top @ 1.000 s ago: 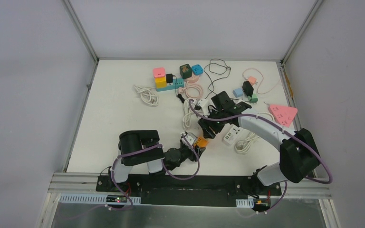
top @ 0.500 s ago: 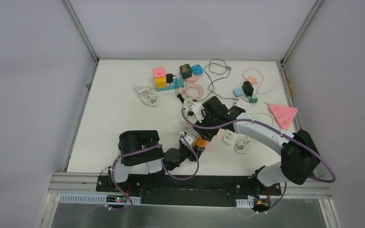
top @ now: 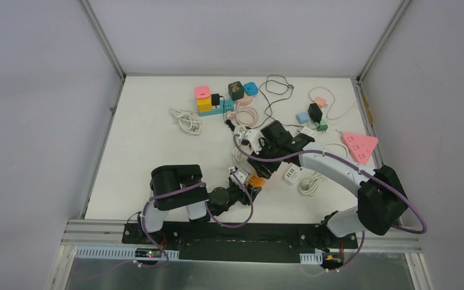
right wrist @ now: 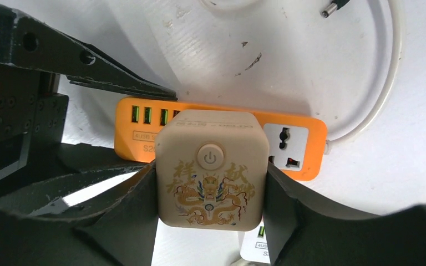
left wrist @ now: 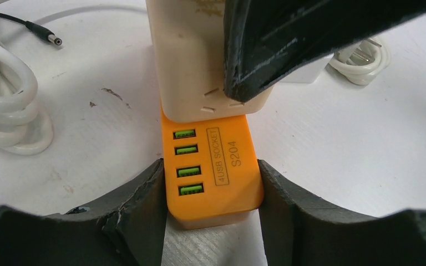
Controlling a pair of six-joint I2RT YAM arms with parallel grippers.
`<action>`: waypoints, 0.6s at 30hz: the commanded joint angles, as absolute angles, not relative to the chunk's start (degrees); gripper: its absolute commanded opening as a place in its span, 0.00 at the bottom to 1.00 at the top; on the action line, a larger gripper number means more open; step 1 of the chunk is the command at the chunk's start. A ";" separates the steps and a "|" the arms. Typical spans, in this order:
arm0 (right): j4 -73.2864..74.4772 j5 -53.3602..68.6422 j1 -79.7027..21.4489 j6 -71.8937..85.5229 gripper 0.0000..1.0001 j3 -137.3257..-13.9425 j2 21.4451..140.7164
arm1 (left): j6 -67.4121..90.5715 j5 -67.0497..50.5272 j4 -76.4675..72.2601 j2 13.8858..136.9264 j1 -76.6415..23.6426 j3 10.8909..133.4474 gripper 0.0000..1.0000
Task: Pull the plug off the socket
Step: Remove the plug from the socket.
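Note:
An orange 4-USB socket strip (top: 255, 180) lies on the white table in front of the left arm. My left gripper (top: 242, 185) is shut on its USB end; in the left wrist view the strip (left wrist: 213, 166) fills the gap between both fingers, at the gripper (left wrist: 211, 194). A cream cube plug with a gold dragon print (right wrist: 211, 177) sits on top of the strip (right wrist: 297, 145). My right gripper (right wrist: 211, 191) is shut on the plug's two sides; from above, that gripper (top: 264, 167) hides the plug. The plug (left wrist: 191, 66) rests against the strip's top face.
A white power strip (top: 293, 174) and a coiled white cable (top: 308, 184) lie just right of the grippers. A pink triangular socket (top: 360, 145) is at the right. Coloured cube sockets (top: 204, 99), black adapters and loose cables lie at the back. A white cable coil (left wrist: 11, 111) lies left of the strip.
My right gripper has barely moved and still sits over the orange strip. The left arm and the orange strip have not moved.

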State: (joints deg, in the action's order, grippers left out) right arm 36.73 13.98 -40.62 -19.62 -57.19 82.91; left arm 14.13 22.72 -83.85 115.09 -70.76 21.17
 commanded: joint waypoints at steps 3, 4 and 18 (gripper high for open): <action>37.23 16.73 -51.52 -18.80 0.00 -58.32 83.89 | 16.16 22.79 -76.02 116.11 -69.11 20.93 0.00; 37.38 15.97 -51.43 -18.92 0.00 -58.45 83.82 | 16.24 22.84 -75.90 116.06 -69.09 20.92 0.00; 39.18 32.94 -36.54 -15.47 0.00 -58.20 82.00 | 16.39 21.33 -75.47 115.50 -67.94 20.11 0.00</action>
State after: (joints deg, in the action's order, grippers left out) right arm 37.23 19.29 -35.40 -17.39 -57.19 83.07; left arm 14.61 21.39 -83.55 114.85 -69.63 21.34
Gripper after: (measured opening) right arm 0.610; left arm 0.531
